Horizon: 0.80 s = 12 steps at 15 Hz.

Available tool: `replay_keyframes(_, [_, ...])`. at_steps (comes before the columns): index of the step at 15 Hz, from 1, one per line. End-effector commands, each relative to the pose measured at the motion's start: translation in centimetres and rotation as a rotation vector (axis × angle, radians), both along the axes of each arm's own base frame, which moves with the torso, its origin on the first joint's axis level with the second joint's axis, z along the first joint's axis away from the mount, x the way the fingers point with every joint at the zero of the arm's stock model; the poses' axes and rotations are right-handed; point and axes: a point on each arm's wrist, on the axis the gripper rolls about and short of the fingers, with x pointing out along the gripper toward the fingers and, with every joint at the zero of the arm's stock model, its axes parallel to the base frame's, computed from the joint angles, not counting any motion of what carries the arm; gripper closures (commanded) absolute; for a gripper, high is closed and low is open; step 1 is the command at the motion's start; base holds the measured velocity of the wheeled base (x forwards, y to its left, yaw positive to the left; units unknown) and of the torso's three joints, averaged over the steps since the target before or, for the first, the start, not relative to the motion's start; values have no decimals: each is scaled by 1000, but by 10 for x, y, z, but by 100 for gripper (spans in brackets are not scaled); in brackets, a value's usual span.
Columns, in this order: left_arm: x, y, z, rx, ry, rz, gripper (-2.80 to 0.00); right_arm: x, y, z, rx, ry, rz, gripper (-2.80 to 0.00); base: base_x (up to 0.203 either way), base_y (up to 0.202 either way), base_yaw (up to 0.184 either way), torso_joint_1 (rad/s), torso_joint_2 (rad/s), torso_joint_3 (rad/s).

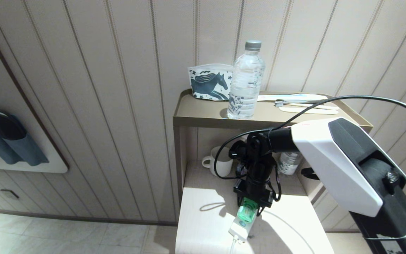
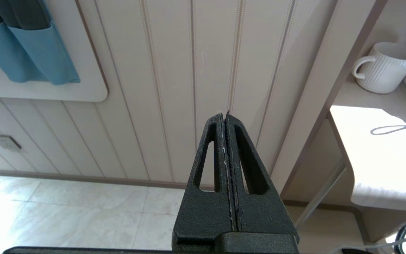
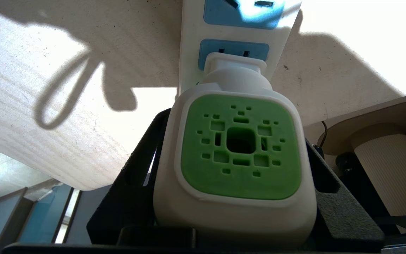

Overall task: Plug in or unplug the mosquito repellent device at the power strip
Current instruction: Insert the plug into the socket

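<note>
On the pale lower shelf (image 1: 206, 215) under my head camera lies the strip (image 1: 242, 227), and my right gripper (image 1: 253, 201) reaches down over it with its fingers clamped on both sides of the repellent (image 3: 238, 155). From the right wrist I see the repellent's plug end pressed against a blue socket face of the strip (image 3: 189, 53). My left gripper (image 2: 226, 118) hangs beside the shelf with its fingers pressed together, holding nothing.
</note>
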Motion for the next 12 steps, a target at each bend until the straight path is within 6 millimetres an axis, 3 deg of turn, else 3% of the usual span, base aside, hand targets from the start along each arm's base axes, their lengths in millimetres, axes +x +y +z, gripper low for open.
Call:
replay_keyframes(1, [0, 0, 0, 0, -1, 0, 0, 8, -24, -5, -6, 16, -64, 0, 0, 0, 0, 0, 0, 0])
replay_keyframes(12, [0, 0, 0, 0, -1, 0, 0, 11, -26, -2, 5, -10, -60, 0, 0, 0, 0, 0, 0, 0])
